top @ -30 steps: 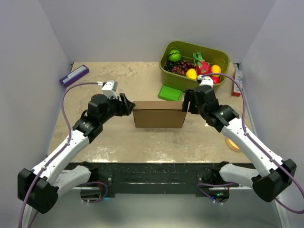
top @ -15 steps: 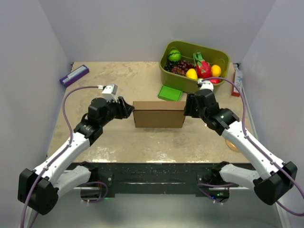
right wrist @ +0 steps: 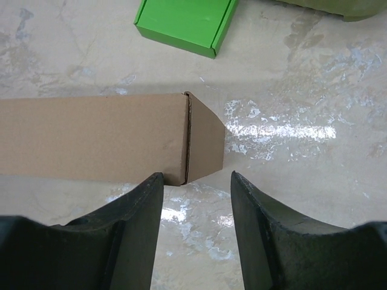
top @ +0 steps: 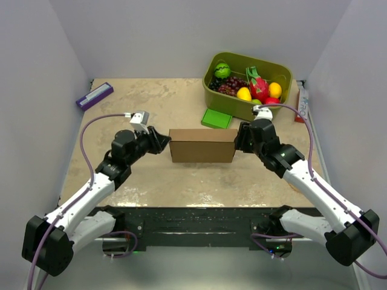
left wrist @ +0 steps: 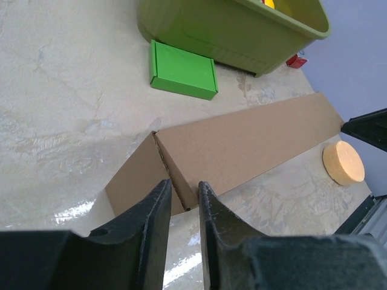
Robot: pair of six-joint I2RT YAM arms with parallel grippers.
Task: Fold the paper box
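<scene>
Top external view: the paper box (top: pixel 202 145), mid-worktop (top: pixel 181 181), is flanked by the left hand (top: pixel 164 142), narrowly apart, and the right hand (top: pixel 237 140), wide apart; its ends could be crushed or skewed by uneven closing.

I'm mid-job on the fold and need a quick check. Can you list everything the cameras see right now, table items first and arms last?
paper box: one, brown, table centre, between the two arms.
flat box: one, bright green, behind the paper box, beside the bin.
bin: one, olive green, far right.
fruit: several, green, purple, yellow and red, inside the bin.
purple box: one, purple with a pale top, far left.
disc: one, tan, near right.
red-and-white item: one, right edge, too small to identify.
table: one, mottled beige.
left arm: one, white and black, jaws narrow at the box's left end, contact unclear.
right arm: one, white and black, jaws open astride the box's right end.
</scene>
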